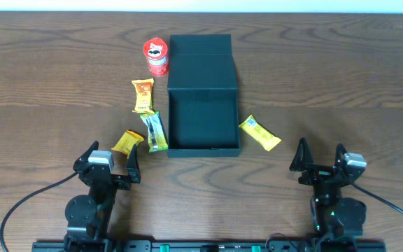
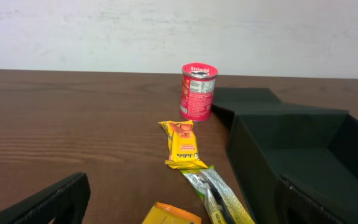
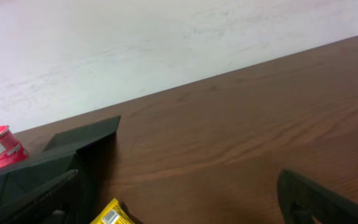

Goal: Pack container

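Dark wood table (image 1: 47, 77) fills my overhead feed, pale wall behind it, and nothing looks packed yet, so I'm calling this the first pick. Biggest thing out there is the container (image 1: 203, 119), sitting mid-table with its flap lid folded back toward the far edge and its cavity facing up, apparently empty. Both arms are parked at the near edge. The left gripper (image 1: 110, 159) has its jaws spread wide with nothing between them, and the right gripper (image 1: 320, 155) is the same, wide apart and empty. Next in size is the red can (image 1: 157, 57), upright by the box's far left corner. I'd leave it for later and take it around the body from the side, since a knock could tip it and set it rolling. Now the flat stuff. A green and silver packet (image 1: 154, 131) lies touching or just beside the box's left wall, so a finger has little room on that side. An orange-yellow packet (image 1: 143, 96) lies just beyond it. A yellow packet (image 1: 259, 133) lies alone on the right, near the box, which makes it an easy one for the right arm. Smallest and closest is the small orange packet (image 1: 127, 142), just ahead of the left gripper. My plan is to start there with the left arm. I'd come straight down, span the packet's narrow width and pinch low against the wood, because foil looks slippery. Then I'd lift clear of the near wall and let go low inside the cavity.
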Controlling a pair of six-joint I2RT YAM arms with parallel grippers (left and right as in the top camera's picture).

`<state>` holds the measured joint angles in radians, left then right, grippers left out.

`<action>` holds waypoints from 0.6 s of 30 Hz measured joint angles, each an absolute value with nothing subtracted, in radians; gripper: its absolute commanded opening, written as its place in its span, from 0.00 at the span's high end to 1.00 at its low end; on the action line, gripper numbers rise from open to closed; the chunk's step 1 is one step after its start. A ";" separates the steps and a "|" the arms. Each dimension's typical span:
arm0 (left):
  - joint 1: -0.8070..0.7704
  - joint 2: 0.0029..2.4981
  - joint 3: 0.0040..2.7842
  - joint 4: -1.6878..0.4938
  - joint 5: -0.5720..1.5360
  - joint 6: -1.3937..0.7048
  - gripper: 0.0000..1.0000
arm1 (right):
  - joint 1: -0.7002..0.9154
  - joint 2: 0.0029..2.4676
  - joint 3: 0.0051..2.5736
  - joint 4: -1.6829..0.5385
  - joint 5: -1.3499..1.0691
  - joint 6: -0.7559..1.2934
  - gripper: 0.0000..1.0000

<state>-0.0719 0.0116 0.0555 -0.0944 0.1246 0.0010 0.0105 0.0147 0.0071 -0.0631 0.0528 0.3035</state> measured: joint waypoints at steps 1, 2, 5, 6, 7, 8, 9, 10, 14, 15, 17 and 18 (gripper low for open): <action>-0.072 0.012 0.056 -0.094 0.125 0.001 0.05 | 0.010 0.015 0.007 -0.063 0.053 0.303 0.01; -0.072 0.012 0.056 -0.093 0.124 0.001 0.05 | 0.010 0.015 0.007 -0.063 0.053 0.303 0.01; -0.072 0.012 0.043 -0.038 0.112 0.009 0.05 | 0.010 0.015 0.007 -0.045 0.055 0.304 0.01; -0.072 0.012 0.036 0.001 0.105 0.009 0.05 | 0.010 0.015 0.007 -0.030 0.060 0.304 0.01; -0.072 0.012 0.030 0.040 0.099 0.009 0.05 | 0.010 0.014 0.007 -0.014 0.067 0.304 0.01; -0.072 0.011 0.027 0.086 0.092 0.009 0.05 | 0.010 0.014 0.007 -0.006 0.072 0.304 0.01; -0.072 0.011 0.028 0.109 0.082 0.009 0.04 | 0.010 0.013 0.008 -0.008 0.077 0.304 0.01; -0.072 0.011 0.031 0.117 0.073 0.009 0.04 | 0.010 0.012 0.011 -0.018 0.080 0.304 0.01; -0.072 0.020 0.089 0.049 0.020 0.009 0.04 | 0.010 0.019 0.073 -0.103 0.094 0.308 0.01; -0.072 0.033 0.123 0.027 0.006 0.009 0.05 | 0.010 0.026 0.107 -0.115 0.104 0.309 0.01; -0.072 0.077 0.210 0.005 -0.014 0.009 0.05 | 0.010 0.050 0.189 -0.117 0.128 0.311 0.01; -0.072 0.106 0.254 0.002 -0.020 0.009 0.05 | 0.010 0.071 0.237 -0.117 0.140 0.311 0.01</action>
<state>-0.0719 0.1059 0.2539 0.0021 -0.0200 0.0090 0.0105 0.0708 0.2367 -0.1165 0.1402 0.3115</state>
